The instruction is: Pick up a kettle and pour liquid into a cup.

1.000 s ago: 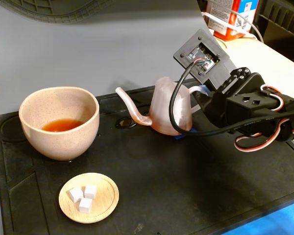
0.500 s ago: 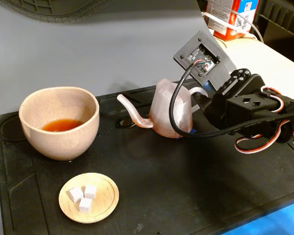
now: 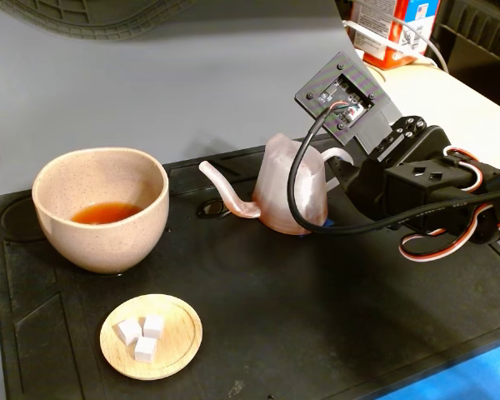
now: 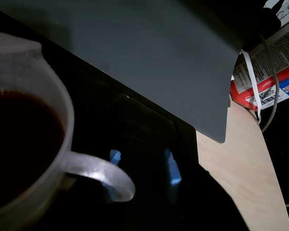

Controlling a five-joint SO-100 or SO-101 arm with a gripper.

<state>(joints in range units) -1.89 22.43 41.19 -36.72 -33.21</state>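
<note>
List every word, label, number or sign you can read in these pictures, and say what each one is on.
No text can be read.
Red, white and blue carton behind the table: it carries print, too blurred to read in the fixed view.
Same carton in the wrist view: a small flag emblem, a barcode and lines of small print, none legible.
Circuit board on the arm: no readable marking.
Kettle, cup, wooden dish: no lettering.

Kettle (image 3: 290, 190): translucent pale pink, whitish handle. Cup (image 3: 100, 208): beige-pink, fine dark speckles. Liquid (image 3: 105, 213) in cup: reddish-orange; liquid in kettle looks dark in wrist view. Mat (image 3: 317, 308): black. Dish (image 3: 151, 336): light wood; cubes (image 3: 142, 335): white. Gripper (image 4: 143, 174): black, blue finger pads.
</note>
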